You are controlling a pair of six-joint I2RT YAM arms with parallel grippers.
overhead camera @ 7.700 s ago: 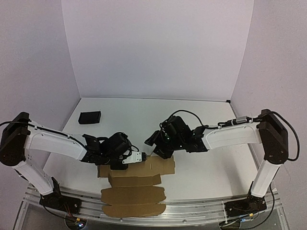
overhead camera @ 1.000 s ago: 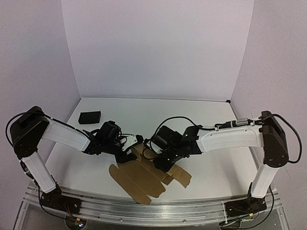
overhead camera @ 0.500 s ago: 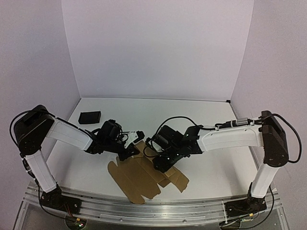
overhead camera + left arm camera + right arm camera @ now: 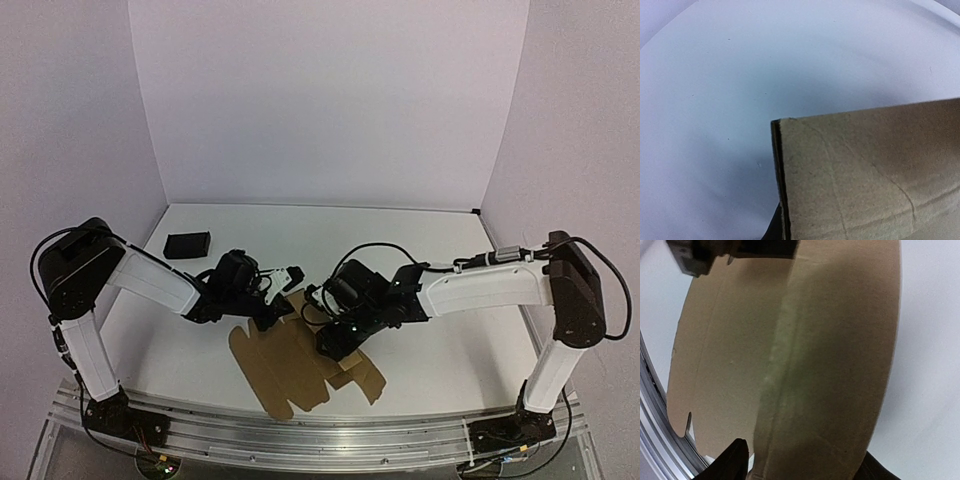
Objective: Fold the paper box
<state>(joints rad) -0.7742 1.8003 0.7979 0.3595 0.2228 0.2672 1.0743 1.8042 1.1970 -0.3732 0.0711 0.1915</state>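
Observation:
The paper box (image 4: 285, 365) is a flat brown die-cut sheet lying near the table's front edge, with its far flaps lifted. My left gripper (image 4: 283, 300) is shut on the sheet's far left corner. In the left wrist view the cardboard (image 4: 865, 175) fills the lower right, and only a dark sliver of one finger (image 4: 771, 231) shows. My right gripper (image 4: 335, 345) hangs over the sheet's right side. In the right wrist view its jaws (image 4: 807, 465) stand open, the fingers (image 4: 735, 460) either side of a raised flap (image 4: 830, 365). The left gripper (image 4: 730, 252) shows at that view's top.
A small black block (image 4: 187, 245) lies at the back left of the white table. The metal rail (image 4: 300, 440) along the table's near edge runs just below the sheet and also shows in the right wrist view (image 4: 647, 405).
My left gripper has closed on the sheet's far corner. The right jaws have stayed open. The sheet has shifted a little to the right and turned.

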